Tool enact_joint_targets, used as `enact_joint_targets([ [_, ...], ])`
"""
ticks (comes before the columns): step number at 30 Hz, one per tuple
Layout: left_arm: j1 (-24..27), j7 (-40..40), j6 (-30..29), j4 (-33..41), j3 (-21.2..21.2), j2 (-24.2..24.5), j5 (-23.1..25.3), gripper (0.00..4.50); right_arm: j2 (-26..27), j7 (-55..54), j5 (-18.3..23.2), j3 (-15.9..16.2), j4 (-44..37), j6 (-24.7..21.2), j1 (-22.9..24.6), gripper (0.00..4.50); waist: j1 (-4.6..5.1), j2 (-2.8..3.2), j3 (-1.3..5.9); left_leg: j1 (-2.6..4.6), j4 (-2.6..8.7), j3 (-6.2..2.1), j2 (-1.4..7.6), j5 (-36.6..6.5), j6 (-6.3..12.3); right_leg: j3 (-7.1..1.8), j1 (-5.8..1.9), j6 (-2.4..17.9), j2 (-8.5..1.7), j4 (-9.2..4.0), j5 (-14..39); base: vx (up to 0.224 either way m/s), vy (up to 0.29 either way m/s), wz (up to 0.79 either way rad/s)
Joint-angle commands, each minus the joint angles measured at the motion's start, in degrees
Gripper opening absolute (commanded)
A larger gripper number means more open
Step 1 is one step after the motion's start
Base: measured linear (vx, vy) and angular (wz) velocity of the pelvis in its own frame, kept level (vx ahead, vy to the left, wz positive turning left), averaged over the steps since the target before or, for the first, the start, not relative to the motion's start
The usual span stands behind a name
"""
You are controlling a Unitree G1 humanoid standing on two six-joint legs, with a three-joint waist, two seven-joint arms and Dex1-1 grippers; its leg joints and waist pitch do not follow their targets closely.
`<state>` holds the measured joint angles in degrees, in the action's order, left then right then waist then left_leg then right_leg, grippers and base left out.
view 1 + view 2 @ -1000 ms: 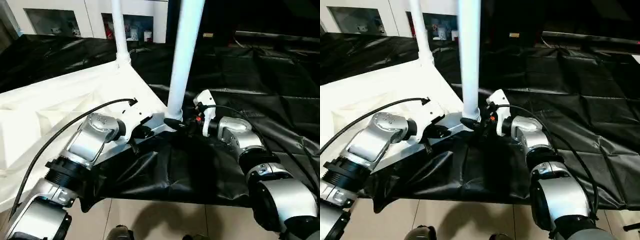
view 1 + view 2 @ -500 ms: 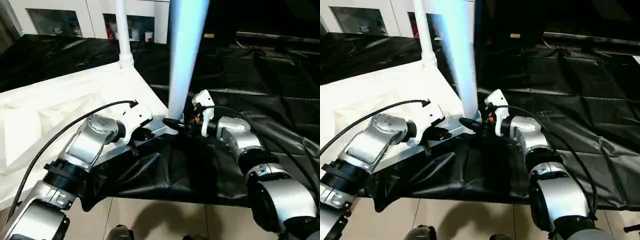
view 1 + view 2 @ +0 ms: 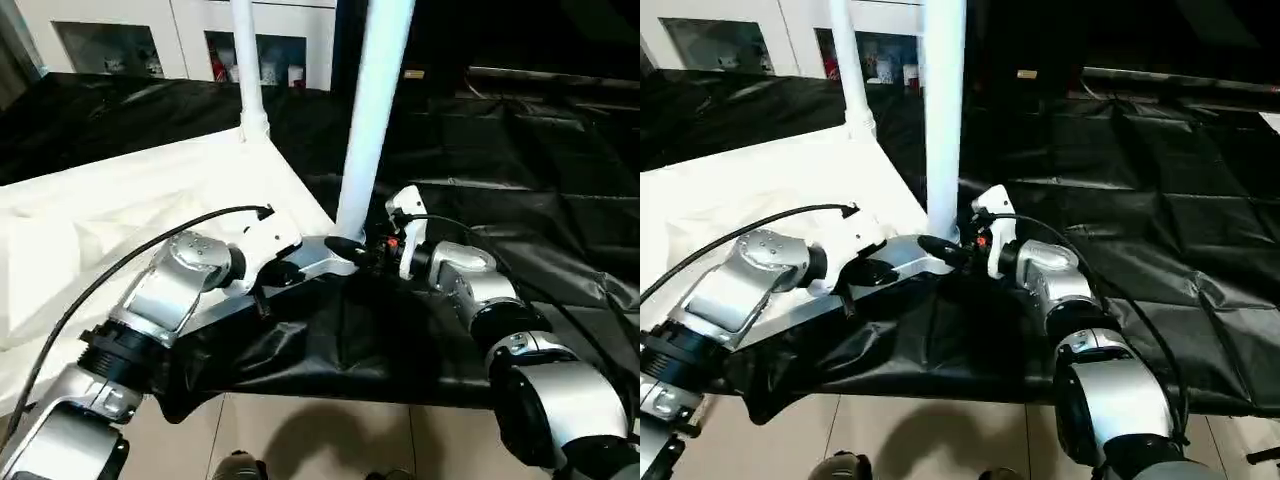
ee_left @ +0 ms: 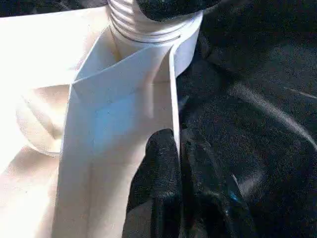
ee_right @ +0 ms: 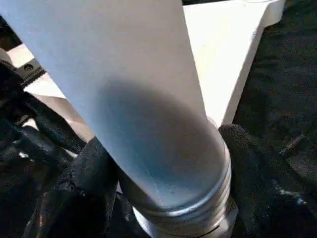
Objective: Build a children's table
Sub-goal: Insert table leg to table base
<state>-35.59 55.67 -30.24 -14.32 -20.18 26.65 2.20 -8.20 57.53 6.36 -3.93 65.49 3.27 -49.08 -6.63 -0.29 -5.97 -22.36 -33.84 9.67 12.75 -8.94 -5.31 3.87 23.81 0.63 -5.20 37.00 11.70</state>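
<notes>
1. The table (image 3: 120, 200) lies upside down on the black-covered worktop (image 3: 520, 140) so its sockets face up.
2. My right hand (image 5: 163, 208) wraps the near leg (image 3: 372, 120) at its base, seemingly to seat it.
3. My left hand (image 4: 181, 163) pinches the rim (image 4: 172, 89) shut, steadying the top.

Black sheeting (image 3: 560, 190) from twelve to three o'clock lies open. At centre the near leg (image 3: 372, 120) stands upright, blocking passage; a second leg (image 3: 247, 70) rises at eleven.
</notes>
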Motion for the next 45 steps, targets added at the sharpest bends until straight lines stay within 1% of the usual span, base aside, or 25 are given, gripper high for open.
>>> enact_joint_targets([
  [1,-0.04,4.63,3.20,3.03,-1.26,-0.32,-2.05,0.00,-0.68,-0.32,-1.37,1.18,1.89,-1.55,1.04,2.80,-0.23,1.20,5.56,0.86,3.30,0.31,0.16,-8.35,3.27,-1.93,-3.76,19.02,-2.37,-3.14,-4.14,0.000,0.000,0.00],
  [2,0.13,5.54,3.72,3.49,-1.32,-0.09,-2.52,0.00,-0.91,0.37,-1.71,1.59,2.03,-1.84,1.13,2.80,-0.26,1.06,5.54,0.89,3.32,0.32,0.16,-8.57,3.30,-1.91,-3.77,19.00,-2.40,-3.24,-3.64,0.000,0.000,0.00],
  [4,0.49,8.84,5.61,4.70,-1.83,1.20,-3.69,0.00,-1.99,3.14,-2.96,3.07,2.66,-2.70,1.43,2.80,-0.29,1.07,5.35,0.83,3.39,0.33,0.21,-9.02,3.30,-1.91,-3.71,18.82,-2.42,-3.30,-2.55,0.000,0.000,0.00],
  [6,0.50,10.11,6.60,4.80,-2.11,1.77,-3.96,0.00,-2.64,4.28,-3.55,3.68,3.15,-2.94,1.43,2.79,-0.18,1.07,5.09,0.86,3.48,0.37,0.25,-9.80,3.10,-1.98,-3.53,18.63,-2.38,-3.38,-1.69,0.000,0.000,0.00],
  [7,0.49,10.21,6.70,4.79,-2.14,1.81,-3.98,0.00,-2.72,4.35,-3.64,3.75,3.20,-2.90,1.43,2.79,-0.21,1.09,5.12,0.88,3.49,0.34,0.25,-9.93,3.10,-1.96,-3.59,18.63,-2.39,-3.37,-1.42,0.000,0.000,0.00],
  [10,0.34,11.49,8.06,4.55,-2.49,2.40,-4.14,0.00,-3.85,5.06,-5.04,4.97,3.85,-2.16,1.47,2.79,-0.16,1.06,4.90,0.99,3.68,0.34,0.35,-11.24,2.62,-2.03,-3.41,18.32,-2.50,-3.59,0.73,0.000,0.000,0.00],
  [12,0.18,12.33,8.97,4.10,-2.65,2.80,-4.05,0.00,-4.71,4.75,-6.89,6.45,4.27,-0.74,1.66,2.79,-0.11,1.07,4.89,0.97,3.68,0.35,0.34,-11.32,2.42,-2.06,-3.38,18.18,-2.48,-3.57,1.05,0.000,0.000,0.00],
  [14,0.15,12.59,9.15,3.99,-2.69,2.90,-4.04,0.00,-4.87,4.64,-7.28,6.73,4.38,-0.49,1.70,2.78,-0.10,1.06,4.88,1.03,3.69,0.37,0.31,-11.20,2.30,-2.11,-3.37,18.10,-2.50,-3.62,0.96,0.000,0.000,0.00],
  [15,0.36,13.64,9.32,4.05,-2.62,2.95,-4.54,0.00,-4.93,5.09,-7.28,6.76,4.55,-0.73,1.68,2.78,-0.06,0.94,4.80,0.99,3.72,0.37,0.33,-11.26,2.32,-2.12,-3.37,18.05,-2.51,-3.64,1.11,0.000,0.000,0.00],
  [20,0.88,15.64,9.26,4.45,-2.67,3.40,-5.52,0.00,-4.90,7.17,-6.66,7.17,4.99,-1.61,1.77,2.77,-0.02,0.97,4.83,0.95,3.71,0.37,0.32,-11.08,2.68,-2.09,-3.42,18.23,-2.42,-3.56,0.62,0.000,0.000,0.00],
  [24,1.32,17.45,8.69,5.24,-2.99,4.23,-6.51,0.00,-4.79,8.91,-6.39,7.46,5.70,-2.57,1.93,2.77,-0.09,1.16,4.71,0.98,3.82,0.31,0.36,-11.75,2.64,-2.07,-3.35,18.26,-2.46,-3.62,1.36,0.000,0.000,0.00],
  [26,1.51,18.37,7.73,5.85,-3.10,4.62,-7.17,0.00,-4.77,9.61,-6.40,7.50,6.08,-3.07,1.90,2.77,-0.09,1.12,4.58,0.96,3.93,0.31,0.38,-12.66,2.40,-2.09,-3.29,18.21,-2.46,-3.73,2.41,0.000,0.000,0.00],
  [31,1.85,19.30,7.27,6.69,-3.09,5.20,-7.46,0.00,-4.71,10.77,-6.84,8.05,6.68,-3.59,1.94,2.77,-0.10,1.24,4.38,1.25,4.30,0.24,0.58,-15.67,1.32,-2.20,-3.10,17.78,-2.63,-4.12,6.13,0.000,0.000,0.00],
  [34,1.71,19.06,7.24,6.54,-2.87,5.01,-7.55,0.00,-4.55,10.30,-6.68,7.83,6.74,-3.74,2.09,2.77,-0.09,1.22,4.44,1.25,4.33,0.22,0.57,-15.46,1.05,-2.22,-3.15,17.70,-2.61,-4.07,5.72,0.000,0.000,0.00],
  [35,1.62,18.15,7.07,6.28,-2.56,4.53,-7.53,0.00,-4.33,8.68,-6.45,7.37,6.76,-3.79,2.31,2.77,-0.08,1.08,4.50,1.19,4.30,0.23,0.54,-14.93,1.15,-2.23,-3.22,17.73,-2.63,-4.03,5.30,0.000,0.000,0.00],
  [36,1.35,16.34,6.35,5.73,-2.15,3.71,-7.25,0.00,-3.96,5.55,-6.14,6.63,6.84,-3.56,2.65,2.77,-0.11,1.16,4.57,1.21,4.28,0.24,0.54,-14.82,1.16,-2.22,-3.23,17.75,-2.65,-4.03,5.20,0.000,0.000,0.00],
  [37,0.57,12.86,4.87,4.25,-1.39,2.10,-6.51,0.00,-3.30,0.06,-5.56,5.35,7.13,-3.40,3.16,2.77,-0.01,1.01,4.47,1.24,4.32,0.31,0.56,-14.68,1.13,-2.27,-3.13,17.71,-2.60,-4.09,5.14,0.000,0.000,0.00],
  [38,0.03,10.43,3.80,3.25,-0.86,0.99,-5.98,0.00,-2.84,-3.72,-5.15,4.47,7.33,-3.29,3.51,2.77,-0.01,1.08,4.27,1.36,4.46,0.28,0.50,-15.73,0.71,-2.35,-3.01,17.34,-2.70,-4.35,6.88,0.000,0.000,0.00],
  [39,-1.46,6.11,1.55,1.00,0.33,-1.70,-5.45,0.00,-1.62,-10.15,-3.64,2.34,7.90,-4.17,4.07,2.77,0.27,1.15,4.17,1.38,4.60,0.33,0.50,-16.38,0.12,-2.44,-2.94,16.94,-2.62,-4.35,7.84,0.000,0.000,0.00],
  [40,-2.47,3.35,0.10,-0.48,1.13,-3.51,-5.16,0.00,-0.79,-14.21,-2.59,0.92,8.28,-4.87,4.42,2.77,0.17,1.14,3.95,1.98,4.80,0.19,0.42,-19.35,-1.20,-2.47,-2.61,16.07,-2.78,-4.99,12.39,0.000,0.000,0.00],
  [41,-3.42,0.79,-1.28,-1.78,1.89,-5.32,-4.95,0.00,0.09,-17.82,-1.41,-0.47,8.65,-5.66,4.72,2.77,0.22,0.98,3.89,2.11,4.93,0.02,0.31,-21.89,-1.92,-2.43,-2.65,14.55,-2.96,-5.45,17.30,0.000,0.000,0.00],
  [42,-4.44,-1.79,-2.59,-3.18,2.66,-7.31,-4.80,0.00,1.09,-21.18,-0.29,-1.73,9.04,-6.39,4.96,2.77,0.39,0.85,3.75,1.96,5.05,0.03,0.28,-22.56,-2.11,-2.47,-2.67,13.74,-2.93,-5.63,19.04,0.000,0.000,0.00],
  [43,-6.02,-6.31,-4.06,-5.52,3.98,-10.64,-4.59,0.00,2.93,-25.95,1.18,-3.38,9.47,-6.51,5.27,2.77,0.20,0.96,3.57,2.19,5.18,-0.25,0.13,-24.00,-2.45,-2.37,-2.52,12.00,-3.12,-6.19,23.28,0.000,0.000,0.00],
  [44,-7.29,-9.97,-5.24,-7.38,5.02,-13.34,-4.36,0.00,4.52,-29.72,2.37,-4.70,9.80,-6.59,5.50,2.77,0.34,0.90,3.49,2.58,5.19,-0.31,0.10,-25.51,-2.77,-2.36,-2.16,10.76,-3.11,-6.68,26.15,0.000,0.000,0.00],
  [45,-8.48,-12.81,-5.53,-9.18,5.42,-15.67,-3.94,0.00,6.29,-32.95,3.60,-5.99,10.08,-6.43,5.60,2.76,0.40,0.86,3.46,2.60,5.25,-0.27,0.05,-25.81,-2.82,-2.38,-2.08,10.29,-3.05,-6.91,26.95,0.000,0.000,0.00],
])
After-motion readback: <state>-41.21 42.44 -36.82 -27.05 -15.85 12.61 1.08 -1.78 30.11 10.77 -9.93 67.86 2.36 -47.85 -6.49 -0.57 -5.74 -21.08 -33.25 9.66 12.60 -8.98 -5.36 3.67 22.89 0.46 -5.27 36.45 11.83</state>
